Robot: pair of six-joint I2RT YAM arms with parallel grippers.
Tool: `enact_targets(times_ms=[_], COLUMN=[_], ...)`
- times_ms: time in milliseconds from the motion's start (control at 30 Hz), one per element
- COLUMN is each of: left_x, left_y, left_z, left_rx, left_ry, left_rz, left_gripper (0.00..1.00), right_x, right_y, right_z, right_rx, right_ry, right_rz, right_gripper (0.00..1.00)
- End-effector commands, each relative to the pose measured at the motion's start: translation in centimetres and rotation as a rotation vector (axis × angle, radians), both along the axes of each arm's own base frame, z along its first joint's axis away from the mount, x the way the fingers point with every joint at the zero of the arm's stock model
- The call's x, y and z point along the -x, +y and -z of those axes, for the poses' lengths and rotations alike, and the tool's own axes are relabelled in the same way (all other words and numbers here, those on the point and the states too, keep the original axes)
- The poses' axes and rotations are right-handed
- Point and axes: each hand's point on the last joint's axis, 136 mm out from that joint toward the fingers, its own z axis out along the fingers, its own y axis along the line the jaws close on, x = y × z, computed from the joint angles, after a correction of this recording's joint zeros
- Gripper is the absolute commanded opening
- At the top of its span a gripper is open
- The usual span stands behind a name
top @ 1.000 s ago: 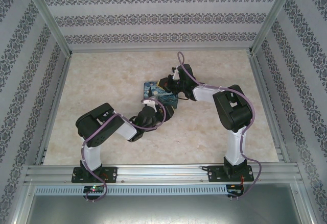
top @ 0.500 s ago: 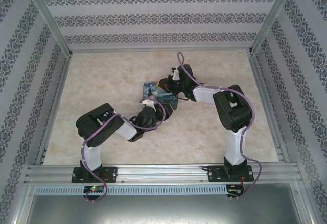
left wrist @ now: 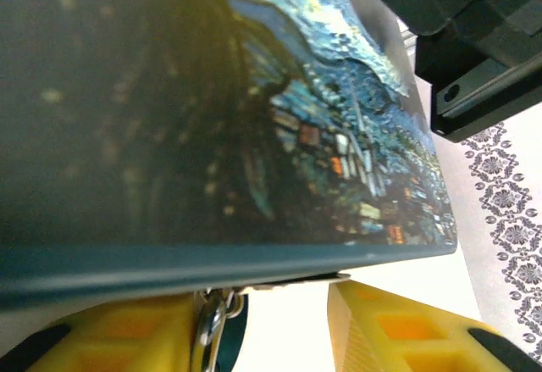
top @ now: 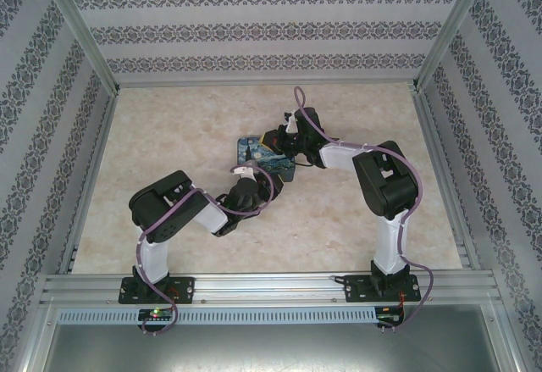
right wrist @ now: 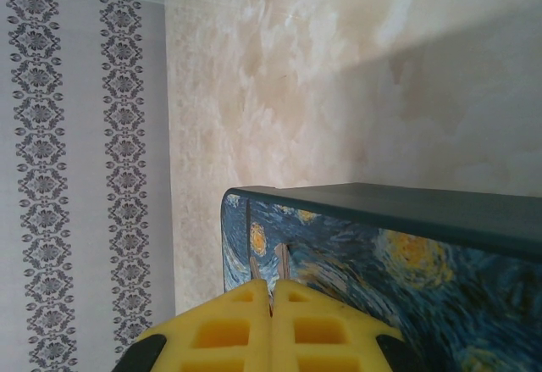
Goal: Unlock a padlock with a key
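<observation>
My feed shows a table point(top: 169, 135) topped in a cream, marbled sheet that looks smooth and faintly glossy. It is boxed in by walls point(top: 254, 24) papered in pale stripes with bands of small dark floral motifs, and by brushed aluminium framing point(top: 271, 283) along the near edge. A painted box lies near the middle of the table between my two tools. It is a flat, squarish block with dark teal sides and a printed face of swirling blue and yellow brushwork, and it looks glossy close up in the left wrist view point(left wrist: 212, 92). My left gripper point(top: 269, 181) sits at the box's near edge. On its wrist camera the two yellow, waffle-moulded pads point(left wrist: 398, 330) stand apart with bare table between them. The key point(left wrist: 212, 325), a sliver of bright metal with a dark bluish part, lies against the inner side of one pad. My right gripper point(top: 284, 145) is at the box's far right side. From its own camera its yellow fingers point(right wrist: 229, 330) are pressed together over the painted face point(right wrist: 381, 279) with only a seam between them, and I cannot tell if anything thin is pinched there.
</observation>
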Motion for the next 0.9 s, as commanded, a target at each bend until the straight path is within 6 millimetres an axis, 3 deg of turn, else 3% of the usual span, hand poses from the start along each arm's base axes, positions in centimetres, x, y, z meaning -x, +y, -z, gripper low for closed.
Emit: enact_targets(times_ms=[0, 267, 700, 867], left_x=[0.0, 0.1, 0.2, 0.6], left_y=[-0.4, -0.2, -0.1, -0.6], left_z=[-0.3, -0.1, 0.5, 0.9], left_rx=[0.029, 0.029, 0.024, 0.02], left_ry=[-0.018, -0.012, 0.011, 0.046], left_rz=[-0.01, -0.021, -0.021, 0.006], left_gripper=[0.38, 0.29, 0.01, 0.0], right_x=[2.5, 2.4, 2.0, 1.2], right_y=[-1.0, -1.1, -1.5, -2.4], right_z=[4.8, 4.8, 4.1, 3.1], right_rx=[0.072, 0.071, 0.061, 0.052], right_ry=[0.149, 0.15, 0.135, 0.106], right_rz=[-0.017, -0.015, -0.007, 0.013], right_gripper=[0.0, 0.0, 0.0, 0.0])
